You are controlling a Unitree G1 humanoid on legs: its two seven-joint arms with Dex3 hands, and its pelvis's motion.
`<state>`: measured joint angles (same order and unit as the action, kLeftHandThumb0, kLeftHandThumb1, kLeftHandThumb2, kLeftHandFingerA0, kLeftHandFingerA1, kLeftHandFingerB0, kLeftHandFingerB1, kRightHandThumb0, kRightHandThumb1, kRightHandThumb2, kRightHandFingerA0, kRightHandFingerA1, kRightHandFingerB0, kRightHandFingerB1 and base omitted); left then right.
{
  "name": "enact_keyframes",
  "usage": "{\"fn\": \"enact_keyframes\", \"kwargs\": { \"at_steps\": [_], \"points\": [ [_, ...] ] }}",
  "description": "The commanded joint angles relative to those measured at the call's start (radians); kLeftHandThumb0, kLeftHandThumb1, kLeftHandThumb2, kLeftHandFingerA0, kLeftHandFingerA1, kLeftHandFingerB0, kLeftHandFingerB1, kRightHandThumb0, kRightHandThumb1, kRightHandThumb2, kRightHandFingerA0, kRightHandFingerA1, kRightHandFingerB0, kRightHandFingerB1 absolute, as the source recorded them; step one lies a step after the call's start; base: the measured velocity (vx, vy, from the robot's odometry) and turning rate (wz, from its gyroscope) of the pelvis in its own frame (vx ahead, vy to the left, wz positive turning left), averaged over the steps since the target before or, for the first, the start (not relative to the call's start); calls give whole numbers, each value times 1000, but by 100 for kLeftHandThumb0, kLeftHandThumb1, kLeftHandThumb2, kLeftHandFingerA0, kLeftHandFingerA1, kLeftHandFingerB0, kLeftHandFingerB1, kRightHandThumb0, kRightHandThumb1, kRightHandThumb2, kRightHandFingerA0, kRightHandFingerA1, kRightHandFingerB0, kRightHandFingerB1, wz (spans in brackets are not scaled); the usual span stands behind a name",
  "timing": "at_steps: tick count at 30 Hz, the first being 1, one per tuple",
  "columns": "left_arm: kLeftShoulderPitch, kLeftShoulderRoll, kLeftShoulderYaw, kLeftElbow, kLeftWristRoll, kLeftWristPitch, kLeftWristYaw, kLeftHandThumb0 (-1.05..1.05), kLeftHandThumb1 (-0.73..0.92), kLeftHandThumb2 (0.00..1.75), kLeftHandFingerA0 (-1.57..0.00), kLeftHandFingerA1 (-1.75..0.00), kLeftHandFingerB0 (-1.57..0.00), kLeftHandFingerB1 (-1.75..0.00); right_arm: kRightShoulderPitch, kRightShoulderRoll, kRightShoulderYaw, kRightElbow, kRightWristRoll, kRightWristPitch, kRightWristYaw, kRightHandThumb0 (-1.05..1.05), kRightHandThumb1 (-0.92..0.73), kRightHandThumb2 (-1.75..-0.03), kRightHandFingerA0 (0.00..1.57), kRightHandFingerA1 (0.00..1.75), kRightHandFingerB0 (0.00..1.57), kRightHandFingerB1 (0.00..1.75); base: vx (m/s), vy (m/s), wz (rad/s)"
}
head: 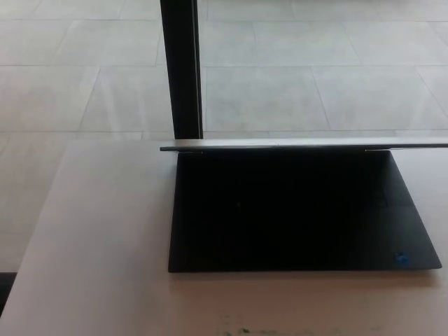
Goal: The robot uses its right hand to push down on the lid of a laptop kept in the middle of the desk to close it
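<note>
An open laptop (301,210) sits on the white desk (91,245), a little right of the middle of the head view. Its dark base faces me, with a small blue sticker (401,257) at the front right corner. The lid (301,144) stands up and shows only as a thin silver edge seen from above, running off the right side of the picture. Neither of my hands shows anywhere in the frame.
A black vertical post (182,66) rises behind the desk, just past the lid's left end. Pale tiled floor (315,70) lies beyond the desk's far edge. A dark object (4,283) peeks in at the lower left, beside the desk's left edge.
</note>
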<state>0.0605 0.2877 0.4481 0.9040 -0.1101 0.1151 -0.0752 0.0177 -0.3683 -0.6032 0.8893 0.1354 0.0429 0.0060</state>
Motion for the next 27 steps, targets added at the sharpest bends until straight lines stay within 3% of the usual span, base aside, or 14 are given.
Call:
{"fn": "enact_keyframes", "kwargs": {
  "at_steps": [1, 6, 8, 9, 10, 11, 13, 14, 15, 16, 17, 18, 23, 27],
  "points": [
    [-48, 82, 318, -31, -323, 66, -4, -103, 92, 91, -22, -96, -18, -74, -150, -127, -450, -37, 452, 30, -104, -92, -92, -72, 67, 161, 30, 118, 0, 0, 0],
    [-67, 77, 343, -28, -299, 65, 12, -104, 92, 88, -28, -99, -23, -76, -241, -195, -428, -142, 390, 37, -48, -97, -88, -67, 51, 138, 10, 110, 0, 0, 0],
    [-64, 76, 351, -35, -293, 73, -3, -105, 92, 87, -26, -98, -19, -74, -282, -235, -353, -282, 321, 31, 8, -96, -89, -68, 48, 115, 18, 104, 0, 0, 0],
    [-63, 76, 354, -37, -291, 75, -8, -104, 92, 89, -23, -92, -18, -71, -304, -250, -322, -339, 297, 25, 18, -93, -87, -67, 72, 100, 36, 86, 0, 0, 0],
    [-61, 74, 358, -40, -288, 76, -11, -104, 92, 89, -23, -92, -18, -71, -333, -268, -289, -387, 269, 10, 32, -93, -87, -67, 72, 100, 36, 86, 0, 0, 0],
    [-60, 73, 360, -42, -284, 81, -10, -105, 92, 90, -26, -94, -16, -68, -347, -278, -260, -425, 246, 9, 36, -96, -65, -93, 72, 85, 47, 75, 0, 0, 0],
    [-61, 73, 362, -45, -280, 88, -7, -105, 92, 90, -26, -94, -16, -68, -370, -291, -215, -487, 212, 9, 41, -96, -65, -93, 72, 85, 47, 75, 0, 0, 0],
    [-60, 71, 363, -37, -276, 82, -9, -104, 92, 93, -27, -94, -16, -68, -448, -317, -96, -549, 139, -41, 91, -92, -84, -66, 64, 80, 49, 66, 0, 0, 0],
    [-60, 71, 364, -38, -275, 83, -9, -104, 92, 93, -27, -94, -16, -68, -447, -317, -95, -554, 140, -37, 89, -92, -84, -66, 64, 80, 49, 66, 0, 0, 0],
    [-64, 75, 362, -23, -270, 74, -13, -105, 92, 91, -25, -92, -19, -69, -468, -338, -11, -670, 98, 23, 102, -89, -68, -112, 44, 76, 33, 60, 0, 0, 0],
    [-65, 75, 363, -21, -269, 74, -13, -105, 92, 91, -25, -92, -19, -69, -469, -340, -1, -686, 94, 32, 102, -89, -68, -112, 44, 76, 33, 60, 0, 0, 0],
    [-64, 74, 362, -22, -266, 70, -14, -105, 92, 91, -28, -93, -20, -70, -482, -344, 17, -696, 89, 41, 107, -91, -90, -67, 39, 68, 32, 45, 0, 0, 0],
    [-62, 69, 362, -32, -269, 67, -6, -105, 92, 88, -30, -94, -21, -70, -624, -375, 248, -734, -42, 44, 166, -89, -92, -69, 25, 44, 30, 30, 0, 0, 0],
    [-63, 65, 367, -41, -280, 72, -6, -105, 92, 89, -28, -93, -19, -69, -750, -380, 435, -673, -176, -29, 224, -97, -79, -87, 33, 51, 27, 36, 0, 0, 0]
  ]
}}
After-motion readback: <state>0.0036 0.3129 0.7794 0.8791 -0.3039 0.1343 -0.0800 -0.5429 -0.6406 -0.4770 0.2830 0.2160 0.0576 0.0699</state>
